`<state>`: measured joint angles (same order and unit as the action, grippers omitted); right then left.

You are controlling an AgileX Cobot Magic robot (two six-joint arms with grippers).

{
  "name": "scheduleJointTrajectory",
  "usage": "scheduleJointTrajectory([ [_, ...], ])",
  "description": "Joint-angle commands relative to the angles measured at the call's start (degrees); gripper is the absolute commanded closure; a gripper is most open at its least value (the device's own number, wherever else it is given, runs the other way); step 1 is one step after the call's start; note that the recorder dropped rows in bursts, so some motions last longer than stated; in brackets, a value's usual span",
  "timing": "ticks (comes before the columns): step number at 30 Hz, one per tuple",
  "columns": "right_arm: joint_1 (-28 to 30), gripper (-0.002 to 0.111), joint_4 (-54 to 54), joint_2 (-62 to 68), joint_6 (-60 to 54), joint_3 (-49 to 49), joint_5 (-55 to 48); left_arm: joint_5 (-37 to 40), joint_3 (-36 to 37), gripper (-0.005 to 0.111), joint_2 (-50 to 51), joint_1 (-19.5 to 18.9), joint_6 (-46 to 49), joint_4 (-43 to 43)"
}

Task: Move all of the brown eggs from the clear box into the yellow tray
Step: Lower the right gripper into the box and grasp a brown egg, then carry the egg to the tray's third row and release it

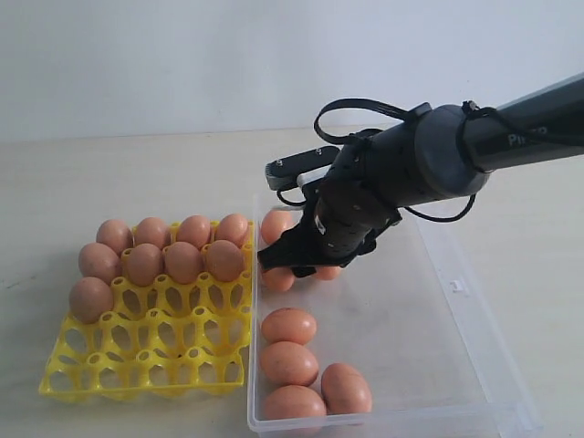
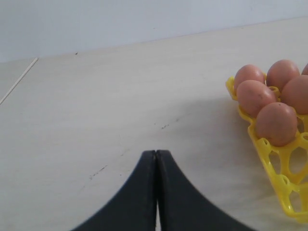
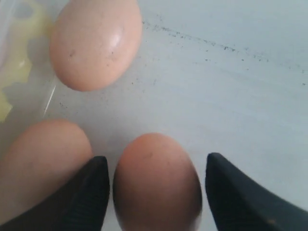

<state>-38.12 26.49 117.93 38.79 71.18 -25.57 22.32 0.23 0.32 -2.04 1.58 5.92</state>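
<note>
Several brown eggs fill the far rows of the yellow tray. More brown eggs lie in the clear box, with a group at its near end. My right gripper reaches down into the box's far left part. In the right wrist view the right gripper is open, its fingers on either side of one egg; a gap shows beside one finger. Two other eggs lie close by. My left gripper is shut and empty above the bare table, beside the yellow tray.
The tray's near rows of cells hold nothing. The box's right half is bare plastic, with a small clasp tab on its right wall. A pale table lies all round, with a white wall behind.
</note>
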Motion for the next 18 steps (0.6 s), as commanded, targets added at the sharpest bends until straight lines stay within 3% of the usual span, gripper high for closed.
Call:
scheduleJointTrajectory([
  [1,-0.1,0.066,-0.3,0.0,-0.2,-0.1,0.5,-0.5,-0.2,0.107,-0.3,0.4,-0.4,-0.1],
  [5,-0.1,0.108,1.1,-0.2,-3.3,0.5,-2.9,-0.5,-0.2,0.107,-0.3,0.4,-0.4,-0.1],
  [11,-0.1,0.108,5.8,-7.7,-4.3,-0.8,-0.9,-0.5,-0.2,0.107,-0.3,0.4,-0.4,-0.1],
  [14,-0.2,0.108,6.5,-11.8,-4.3,-4.9,15.2,-0.5,-0.2,0.107,-0.3,0.4,-0.4,-0.1],
  [18,-1.3,0.108,7.4,-10.7,-5.4,-11.1,51.1,-0.5,-0.2,0.107,-0.3,0.4,-0.4,-0.1],
])
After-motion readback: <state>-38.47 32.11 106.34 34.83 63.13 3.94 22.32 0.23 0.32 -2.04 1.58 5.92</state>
